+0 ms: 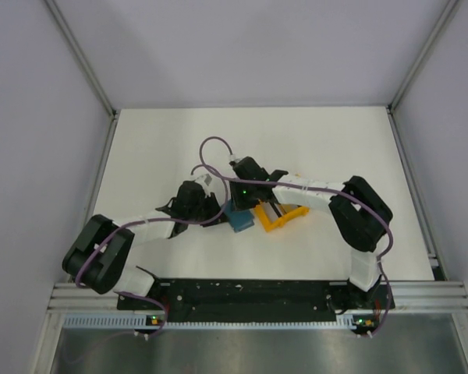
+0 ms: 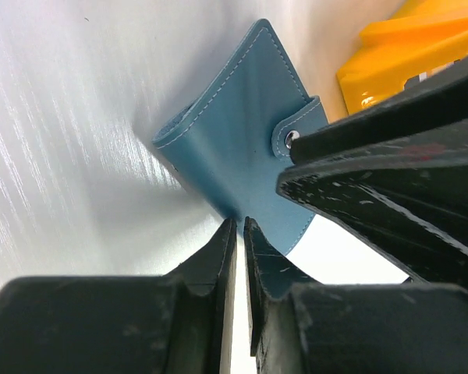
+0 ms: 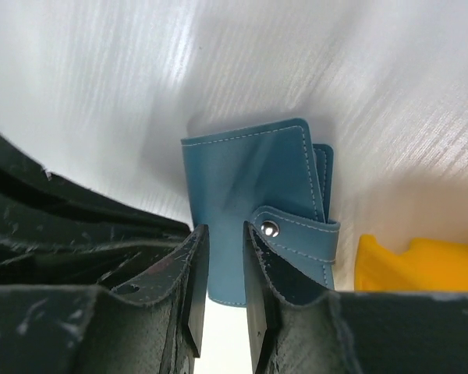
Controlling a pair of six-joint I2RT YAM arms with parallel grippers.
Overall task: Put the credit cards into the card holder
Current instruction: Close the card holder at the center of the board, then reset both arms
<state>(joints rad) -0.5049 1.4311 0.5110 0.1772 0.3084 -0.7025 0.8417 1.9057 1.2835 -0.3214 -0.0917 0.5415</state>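
Observation:
The teal-blue card holder [image 1: 238, 220] lies folded between the two grippers, its strap snapped down. In the left wrist view the card holder [image 2: 234, 148] stands tilted, and my left gripper [image 2: 239, 222] pinches its lower edge with the very tips, the jaws almost together. My left gripper [image 1: 217, 209] is on the holder's left side. My right gripper [image 3: 225, 230] hangs over the card holder [image 3: 249, 179] with its jaws apart, one fingertip beside the metal snap [image 3: 271, 227]. My right gripper [image 1: 246, 202] comes in from the right. The credit cards are hidden.
An orange plastic rack [image 1: 285, 216] sits just right of the holder, under the right arm; it also shows as the orange rack [image 2: 398, 54] and the orange rack [image 3: 421, 265]. The white table [image 1: 327, 140] stretches behind, with grey walls on three sides.

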